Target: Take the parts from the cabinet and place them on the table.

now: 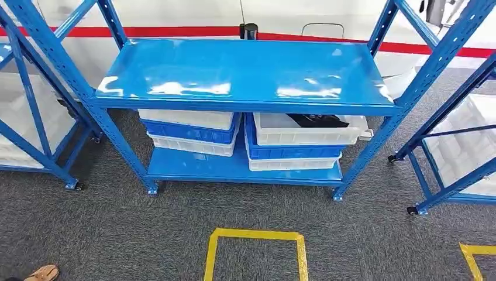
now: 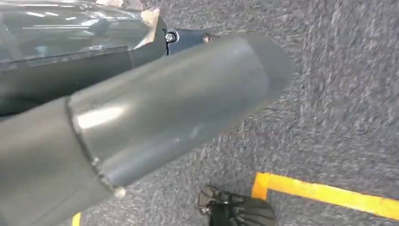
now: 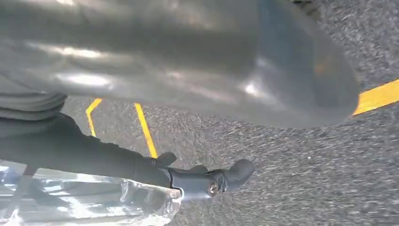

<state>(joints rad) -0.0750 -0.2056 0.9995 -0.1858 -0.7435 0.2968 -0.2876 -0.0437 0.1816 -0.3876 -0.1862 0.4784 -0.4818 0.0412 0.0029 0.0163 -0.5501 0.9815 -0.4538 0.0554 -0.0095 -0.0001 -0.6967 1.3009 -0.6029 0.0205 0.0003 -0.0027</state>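
The left hand (image 2: 155, 117) is empty; between them, the blue cabinet (image 1: 245, 73) still stores a dark part (image 1: 316, 120) in a white bin (image 1: 307, 132); the right hand (image 3: 197, 61) is empty too.

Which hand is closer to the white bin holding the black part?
Right, probably: the white bin sits right of centre under the shelf. The left hand and right hand both hang over carpet, off the rack.
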